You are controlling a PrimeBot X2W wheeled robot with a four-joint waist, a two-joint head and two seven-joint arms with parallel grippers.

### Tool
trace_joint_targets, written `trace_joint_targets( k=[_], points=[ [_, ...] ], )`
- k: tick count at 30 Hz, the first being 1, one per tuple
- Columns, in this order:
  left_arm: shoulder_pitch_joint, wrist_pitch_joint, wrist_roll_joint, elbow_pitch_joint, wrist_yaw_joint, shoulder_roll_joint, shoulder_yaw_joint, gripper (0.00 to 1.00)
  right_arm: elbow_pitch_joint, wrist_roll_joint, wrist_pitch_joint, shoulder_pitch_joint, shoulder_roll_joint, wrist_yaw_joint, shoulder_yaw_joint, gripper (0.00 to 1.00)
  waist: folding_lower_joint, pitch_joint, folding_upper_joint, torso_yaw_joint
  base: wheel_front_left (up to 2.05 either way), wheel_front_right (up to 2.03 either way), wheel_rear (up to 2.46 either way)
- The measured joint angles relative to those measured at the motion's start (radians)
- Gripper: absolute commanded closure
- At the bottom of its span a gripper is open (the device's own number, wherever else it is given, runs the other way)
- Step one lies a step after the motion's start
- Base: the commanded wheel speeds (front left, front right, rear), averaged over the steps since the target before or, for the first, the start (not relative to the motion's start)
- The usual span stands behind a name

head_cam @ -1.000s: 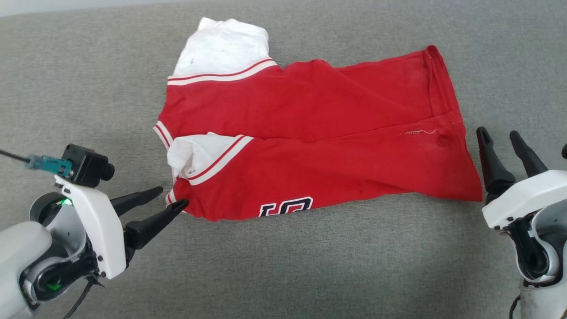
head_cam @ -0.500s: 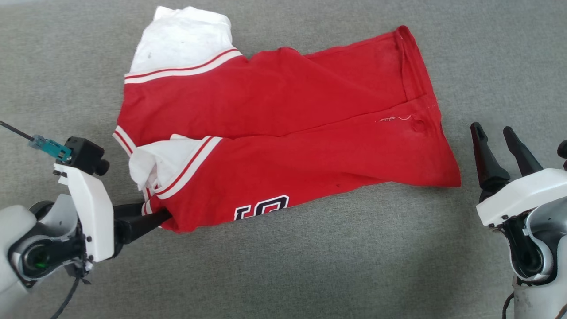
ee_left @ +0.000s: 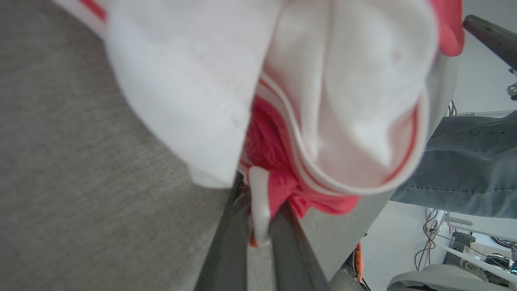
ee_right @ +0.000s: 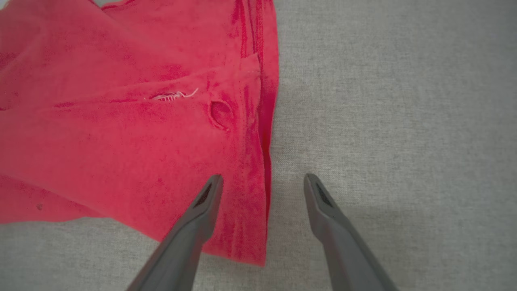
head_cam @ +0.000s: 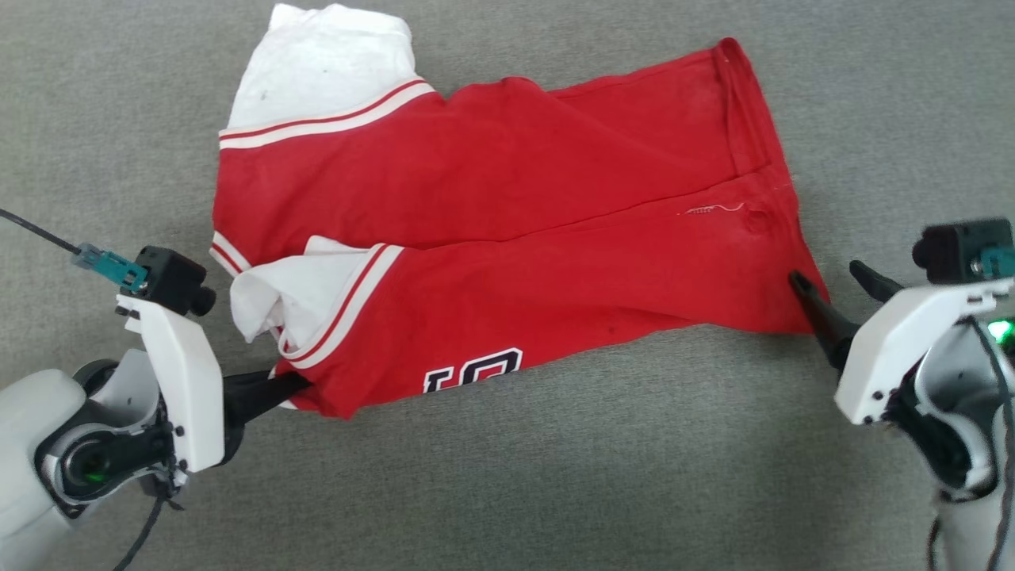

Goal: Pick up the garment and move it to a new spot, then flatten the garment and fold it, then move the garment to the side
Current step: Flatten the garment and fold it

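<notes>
The garment (head_cam: 507,222), red with white sleeves and striped trim, lies folded lengthwise on the grey cloth surface (head_cam: 555,476), with dark-outlined lettering (head_cam: 473,371) at its near edge. My left gripper (head_cam: 301,385) is shut on the near left corner, by the crumpled white sleeve. In the left wrist view, the left gripper (ee_left: 260,202) pinches white trim and red cloth of the garment (ee_left: 278,157). My right gripper (head_cam: 825,271) stands open at the near right corner. In the right wrist view, the right gripper (ee_right: 262,182) straddles the hem of the garment (ee_right: 121,141), one finger over the red cloth and one over the grey surface.
The grey surface extends around the shirt on all sides. In the left wrist view a person's leg in jeans (ee_left: 464,161) stands beyond the surface's edge, with cables and equipment (ee_left: 464,250) on the floor behind.
My left gripper slid onto the garment's near left corner and shut on it. My right gripper turned and moved in over the right hem, still open. The head camera shifted.
</notes>
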Motion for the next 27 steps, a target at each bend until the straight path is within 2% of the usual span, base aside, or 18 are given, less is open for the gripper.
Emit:
trace_joint_targets(
  k=[3, 8, 9, 10, 11, 12, 18, 27],
  points=[
    [-0.001, -0.01, 0.019, -0.016, 0.0, -0.011, 0.004, 1.0, -0.012, 0.002, 0.112, -0.021, -0.043, 0.0, 0.01, 0.0, 0.0, 0.004, 0.0, 0.013, 0.0, 0.0, 0.0],
    [-0.002, -0.042, 0.043, -0.042, 0.0, -0.035, 0.012, 1.0, 0.03, 0.028, 0.26, -0.038, -0.053, 0.0, 0.01, 0.0, 0.0, 0.014, 0.0, 0.035, 0.0, 0.0, 0.0],
    [-0.003, -0.046, 0.045, -0.044, 0.0, -0.04, 0.012, 1.0, 0.042, 0.033, 0.271, -0.048, -0.055, 0.0, 0.005, 0.42, 0.0, 0.015, 0.0, 0.039, 0.0, 0.0, 0.0],
    [-0.003, -0.055, 0.05, -0.046, 0.0, -0.045, 0.013, 1.0, 0.055, 0.035, 0.273, -0.055, -0.054, 0.0, 0.0, 0.71, 0.0, 0.016, 0.0, 0.044, 0.0, 0.0, 0.0],
    [-0.003, -0.063, 0.054, -0.045, 0.0, -0.051, 0.014, 1.0, 0.063, 0.035, 0.273, -0.057, -0.054, 0.0, -0.002, 0.71, 0.0, 0.015, 0.0, 0.049, 0.0, 0.0, 0.0],
    [-0.003, -0.071, 0.054, -0.044, 0.0, -0.057, 0.014, 1.0, 0.072, 0.035, 0.271, -0.058, -0.053, 0.0, -0.005, 1.0, 0.0, 0.014, 0.0, 0.053, 0.0, 0.0, 0.0],
    [0.008, -0.131, 0.064, -0.043, 0.0, -0.064, 0.015, 1.0, 0.079, 0.04, 0.231, -0.035, -0.052, 0.0, -0.024, 1.0, 0.0, -0.008, 0.0, 0.073, 0.0, 0.0, 0.0],
    [0.085, -0.234, 0.069, -0.129, 0.0, 0.004, 0.006, 1.0, -0.051, 0.058, 0.21, 0.122, -0.064, 0.0, -0.082, 1.0, 0.0, -0.053, 0.0, 0.087, 0.0, 0.0, 0.0]
  ],
)
